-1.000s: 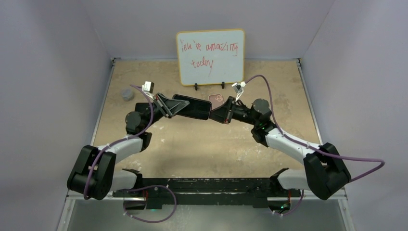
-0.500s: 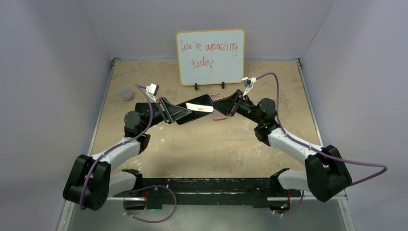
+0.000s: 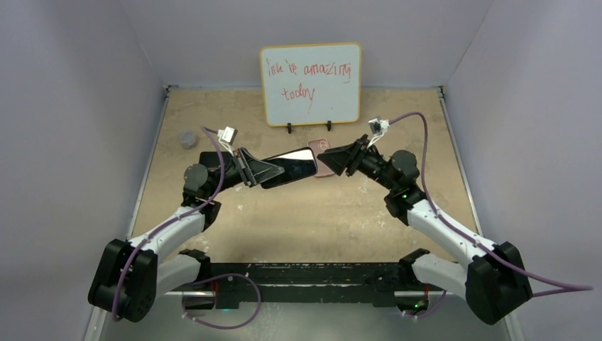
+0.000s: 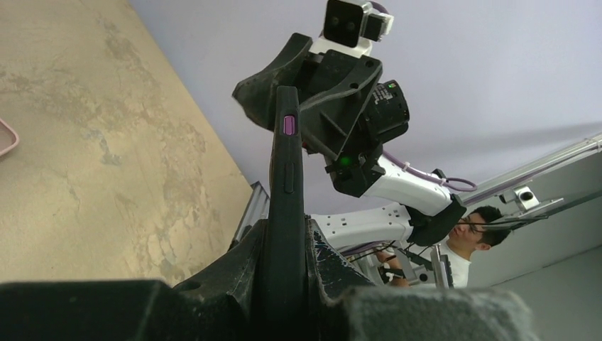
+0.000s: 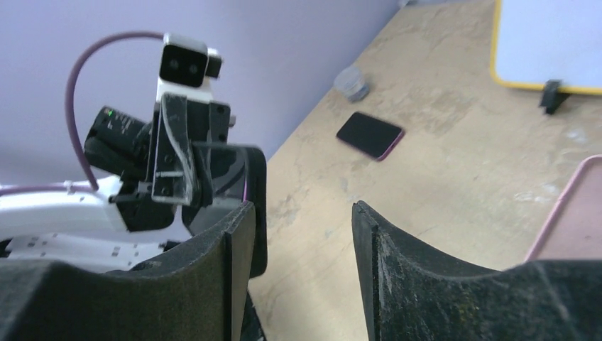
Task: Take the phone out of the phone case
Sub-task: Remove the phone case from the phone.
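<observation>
My left gripper (image 3: 273,169) is shut on one end of the phone (image 3: 298,165) and holds it in the air over the middle of the table. In the left wrist view the phone (image 4: 284,163) stands edge-on between the jaws, black with a purple side button. I cannot tell whether its black rim is a case. My right gripper (image 3: 328,158) is open just off the phone's free end, with nothing between its fingers (image 5: 238,234). The phone's dark edge (image 5: 257,199) shows behind the left finger. A pink phone case (image 3: 324,170) lies flat on the table under the right gripper.
A second dark phone with a pink rim (image 5: 369,135) lies on the table under the left arm. A small grey cylinder (image 3: 187,138) stands at the far left. A whiteboard (image 3: 310,82) leans at the back. Purple walls close in three sides.
The right gripper, which was closed on the phone's free end, has opened and pulled back to the right. The left gripper has turned the phone a little.
</observation>
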### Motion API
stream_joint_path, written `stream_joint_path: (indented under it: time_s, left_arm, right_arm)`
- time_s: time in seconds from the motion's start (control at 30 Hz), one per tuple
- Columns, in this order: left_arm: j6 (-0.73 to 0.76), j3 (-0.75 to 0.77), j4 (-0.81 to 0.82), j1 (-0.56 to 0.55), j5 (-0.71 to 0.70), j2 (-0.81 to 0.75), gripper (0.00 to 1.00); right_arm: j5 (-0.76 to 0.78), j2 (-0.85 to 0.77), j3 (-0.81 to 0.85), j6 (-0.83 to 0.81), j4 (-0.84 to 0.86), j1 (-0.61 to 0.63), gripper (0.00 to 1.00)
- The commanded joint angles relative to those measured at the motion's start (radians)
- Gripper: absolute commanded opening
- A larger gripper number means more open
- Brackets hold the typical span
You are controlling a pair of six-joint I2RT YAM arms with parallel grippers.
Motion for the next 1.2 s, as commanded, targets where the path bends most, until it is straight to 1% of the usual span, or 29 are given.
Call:
stream_joint_path:
  time_s: [0.0,0.1,0.2,0.5,0.7,0.87,1.0,1.17]
  left_arm:
    - [0.025,0.000,0.029,0.004,0.009,-0.026,0.00]
    - [0.027,-0.009,0.029,0.010,0.010,-0.033,0.00]
    - [0.025,-0.003,0.041,0.012,0.028,-0.029,0.00]
    - [0.015,0.005,0.081,0.012,0.052,-0.034,0.00]
    - [0.007,0.007,0.123,0.012,0.057,-0.032,0.00]
    - [-0.008,0.002,0.180,0.012,0.056,-0.027,0.00]
    - [-0.017,-0.001,0.221,0.012,0.051,-0.019,0.00]
    - [-0.049,-0.003,0.337,0.012,0.050,0.001,0.00]
  right_arm:
    - [0.151,-0.072,0.015,-0.065,-0.037,-0.013,0.56]
    - [0.182,-0.087,0.017,-0.083,-0.054,-0.014,0.58]
    - [0.135,-0.070,0.028,-0.077,-0.025,-0.014,0.59]
    - [-0.078,0.064,0.064,0.099,0.272,-0.012,0.59]
    - [-0.112,0.134,0.082,0.182,0.384,0.012,0.56]
    - [-0.113,0.179,0.083,0.233,0.436,0.025,0.48]
    - [-0.110,0.182,0.091,0.235,0.430,0.037,0.44]
    - [-0.103,0.183,0.100,0.239,0.400,0.041,0.31]
